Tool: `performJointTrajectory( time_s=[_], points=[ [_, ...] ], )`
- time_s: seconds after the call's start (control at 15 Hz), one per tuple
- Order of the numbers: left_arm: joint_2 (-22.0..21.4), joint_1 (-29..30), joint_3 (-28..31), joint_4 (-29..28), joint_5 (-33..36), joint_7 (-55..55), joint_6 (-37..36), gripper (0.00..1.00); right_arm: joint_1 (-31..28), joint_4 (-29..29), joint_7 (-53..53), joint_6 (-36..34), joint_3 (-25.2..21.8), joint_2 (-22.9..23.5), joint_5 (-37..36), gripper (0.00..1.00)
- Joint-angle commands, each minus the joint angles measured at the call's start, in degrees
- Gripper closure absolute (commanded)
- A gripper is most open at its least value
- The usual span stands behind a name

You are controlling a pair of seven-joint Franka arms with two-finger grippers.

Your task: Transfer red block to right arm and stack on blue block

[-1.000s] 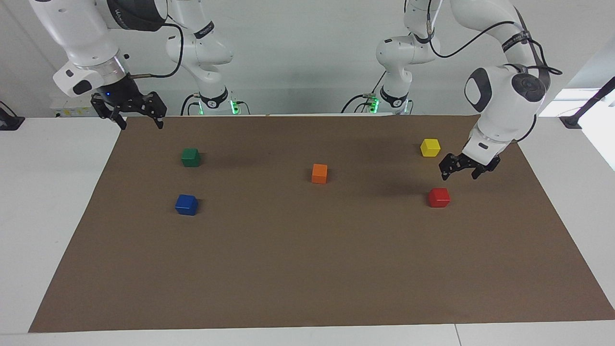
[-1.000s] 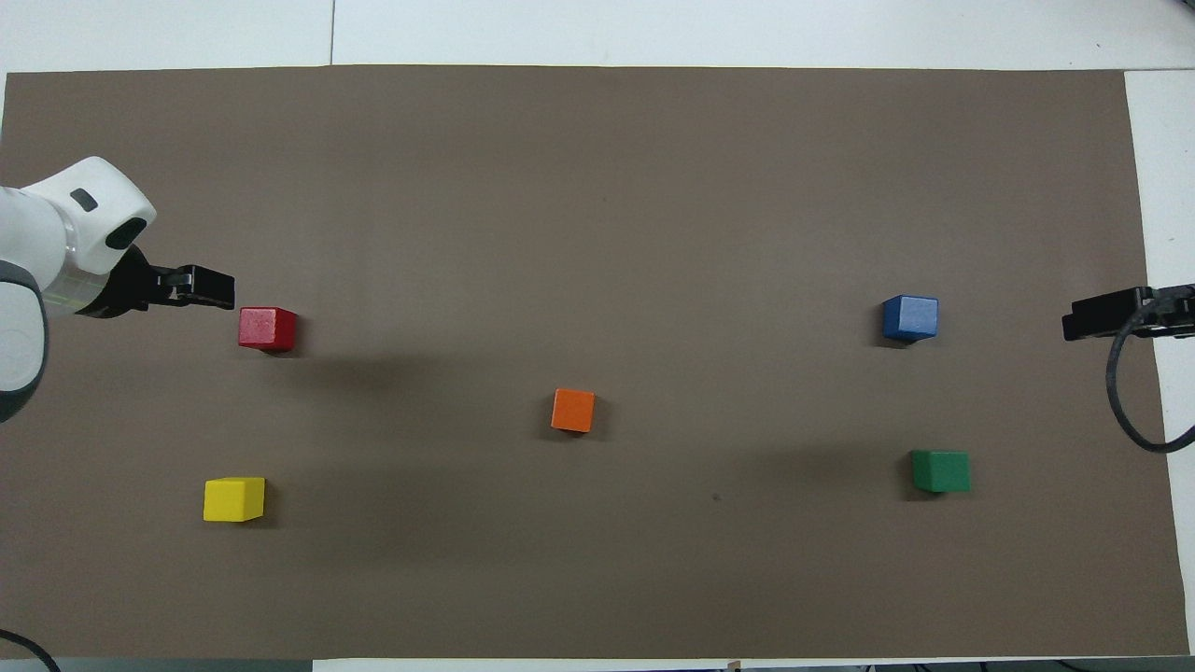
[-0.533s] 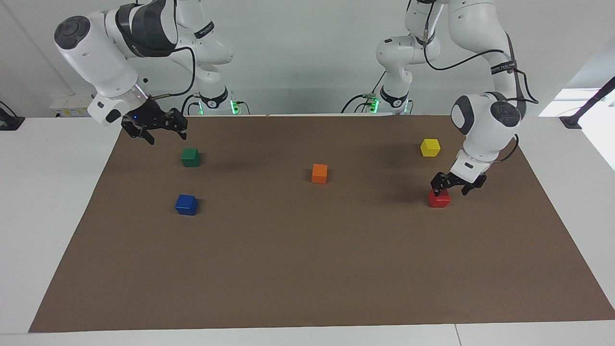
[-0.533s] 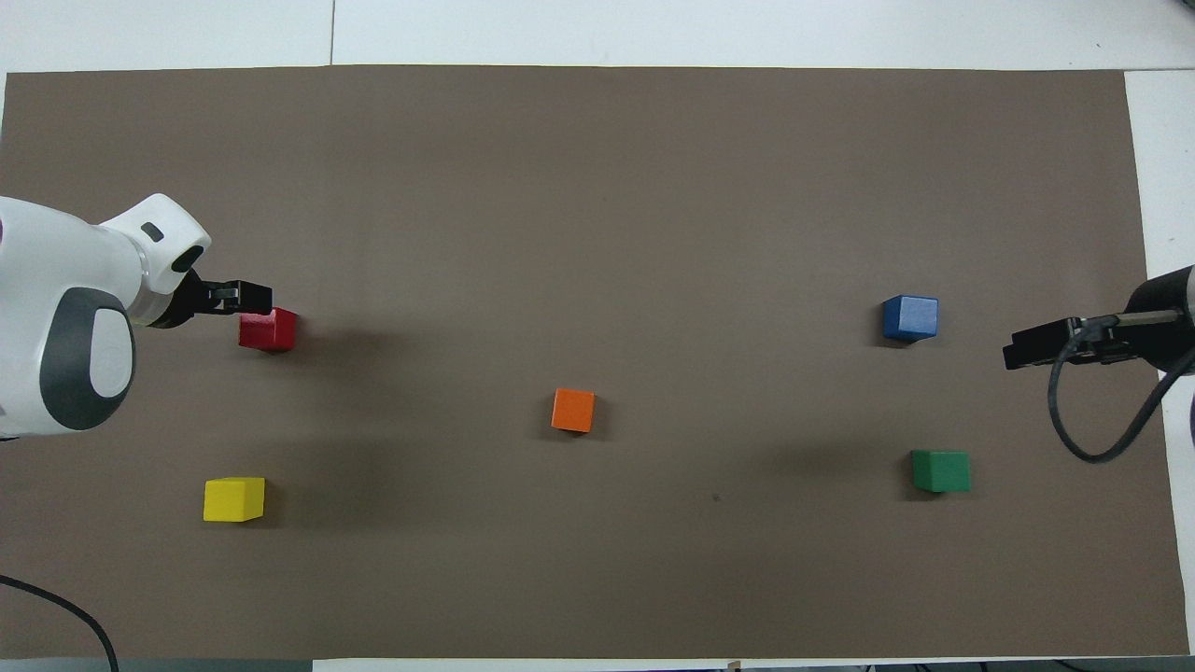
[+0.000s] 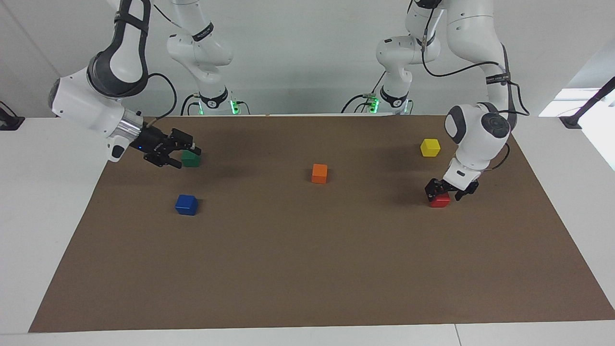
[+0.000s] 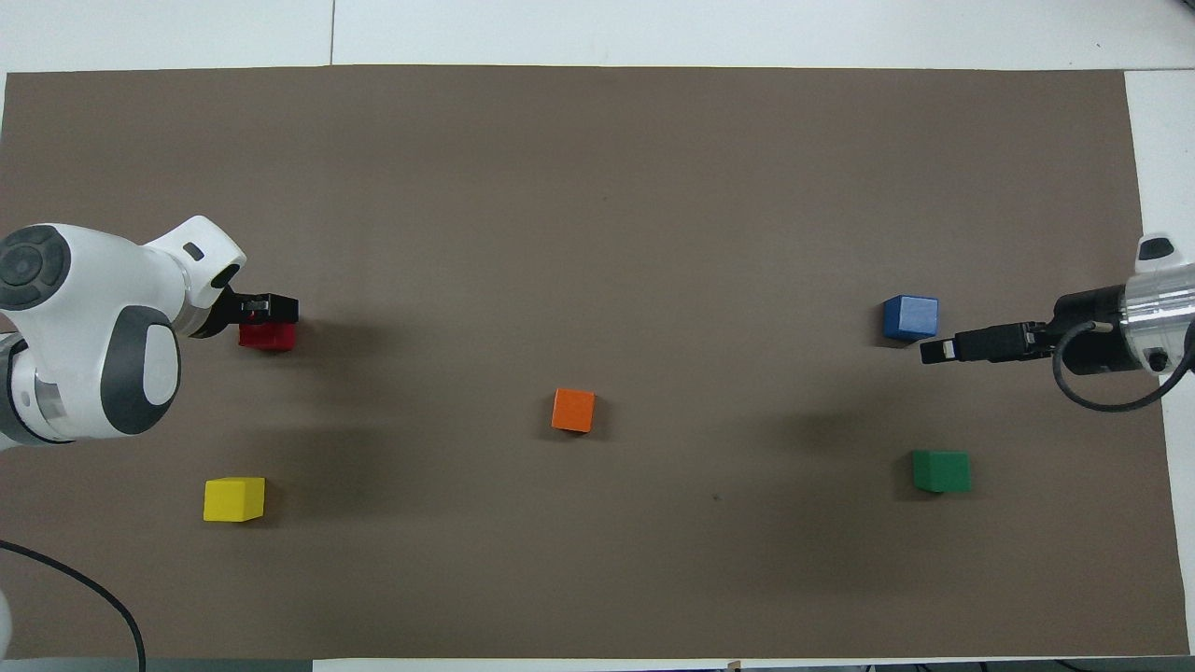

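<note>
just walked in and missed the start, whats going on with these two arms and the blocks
The left arm has brought its end effector down onto the red block, fingers on either side of it; the block sits on the brown mat, not yet lifted. The right arm's end effector hangs in the air near the blue block, holding nothing. The blue block stands alone with nothing stacked on it. Orange and yellow blocks sit untouched.
</note>
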Motion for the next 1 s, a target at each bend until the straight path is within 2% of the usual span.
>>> performJointTrajectory(
  time_s=[0.0, 0.07, 0.13, 0.33, 0.53, 0.6, 0.73, 0.93],
  points=[
    [0.18, -1.04, 1.02, -1.04, -0.07, -0.42, 1.29, 0.32, -0.56, -2.95, -5.64, -1.44, 0.54, 0.08, 11.16, 0.0],
    [-0.08, -1.12, 1.02, -1.13, -0.07, -2.08, 0.94, 0.58, -0.74, -3.65, -9.23, -2.85, 0.54, 0.88, 14.94, 0.0],
    [-0.52, -1.04, 1.02, -0.95, -0.07, -3.31, -0.11, 1.0, -1.18, -4.27, -11.44, -3.82, 0.54, 0.88, 16.81, 0.0],
    [-0.7, -0.86, 0.75, 5.26, -0.16, -6.2, -10.01, 1.0, -1.01, -4.45, -13.56, -8.73, 0.63, 2.46, 23.74, 0.0],
    [-1.76, -1.91, -0.73, 14.48, -1.47, -17.79, -26.69, 1.0, -0.3, -4.19, -19.71, -13.3, 0.98, 8.94, 32.01, 0.0],
    [-2.28, -2.61, -1.61, 17.47, -3.22, -22.18, -31.97, 1.0, 1.09, -3.93, -21.9, -15.32, 1.07, 11.41, 34.38, 0.0],
    [-4.29, -3.32, -2.76, 21.44, -9.27, -34.89, -39.28, 1.0, 3.64, -3.93, -22.01, -18.04, 1.07, 13.18, 39.04, 0.0],
    [-10.79, -3.41, -5.04, 21.02, -20.35, -52.49, -43.44, 1.0, 6.9, -3.93, -21.66, -24.55, 1.16, 15.39, 48.35, 0.0]
  ],
)
